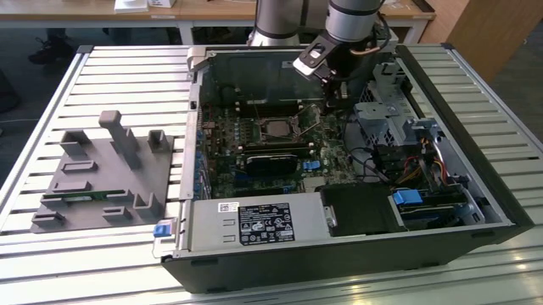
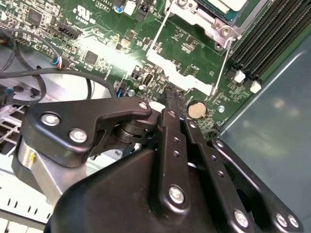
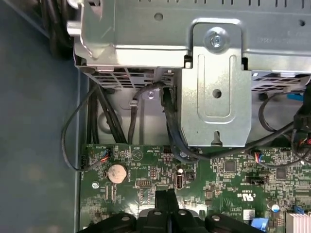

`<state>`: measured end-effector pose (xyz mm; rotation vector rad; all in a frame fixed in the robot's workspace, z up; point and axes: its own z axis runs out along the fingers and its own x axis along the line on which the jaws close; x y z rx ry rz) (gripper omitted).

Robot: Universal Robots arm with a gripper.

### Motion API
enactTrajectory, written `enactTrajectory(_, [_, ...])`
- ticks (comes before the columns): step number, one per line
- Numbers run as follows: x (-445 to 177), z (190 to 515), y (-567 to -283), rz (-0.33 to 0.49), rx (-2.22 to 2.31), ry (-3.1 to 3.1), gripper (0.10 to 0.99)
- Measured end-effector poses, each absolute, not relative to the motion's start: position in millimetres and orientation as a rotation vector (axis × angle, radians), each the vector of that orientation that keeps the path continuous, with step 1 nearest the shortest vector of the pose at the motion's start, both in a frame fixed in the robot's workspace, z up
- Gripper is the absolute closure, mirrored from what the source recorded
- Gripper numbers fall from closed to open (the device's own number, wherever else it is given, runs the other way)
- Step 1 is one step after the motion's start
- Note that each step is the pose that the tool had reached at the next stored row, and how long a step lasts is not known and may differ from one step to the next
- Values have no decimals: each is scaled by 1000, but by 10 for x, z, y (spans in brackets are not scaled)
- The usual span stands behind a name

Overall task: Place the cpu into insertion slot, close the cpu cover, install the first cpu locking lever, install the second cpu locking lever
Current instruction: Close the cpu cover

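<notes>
The cpu [image 1: 276, 129] is a pale square chip seated in the insertion slot [image 1: 257, 131] on the green motherboard, at the middle of the open computer case. The silvery cpu cover [image 2: 206, 22] is swung open beside the chip [image 2: 226, 5]. Two thin wire locking levers [image 2: 159, 30] [image 2: 222, 57] stick up off the board beside the socket, unlatched. My gripper [image 1: 341, 94] hangs inside the case to the exterior view's right of the socket and a little behind it. Its black fingers [image 3: 167, 201] are pressed together over bare board, holding nothing.
A metal drive cage [image 3: 214, 82] with black cables [image 3: 165, 116] stands close by the gripper. A black heatsink block [image 1: 271, 164] and a labelled power supply [image 1: 259, 225] sit in front of the socket. A grey parts fixture [image 1: 102, 178] lies outside the case on the slatted table.
</notes>
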<state>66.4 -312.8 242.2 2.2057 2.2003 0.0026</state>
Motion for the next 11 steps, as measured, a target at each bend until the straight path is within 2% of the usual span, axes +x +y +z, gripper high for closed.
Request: enactTrajectory(11, [457,2403,-3128,1,2206,2201,980])
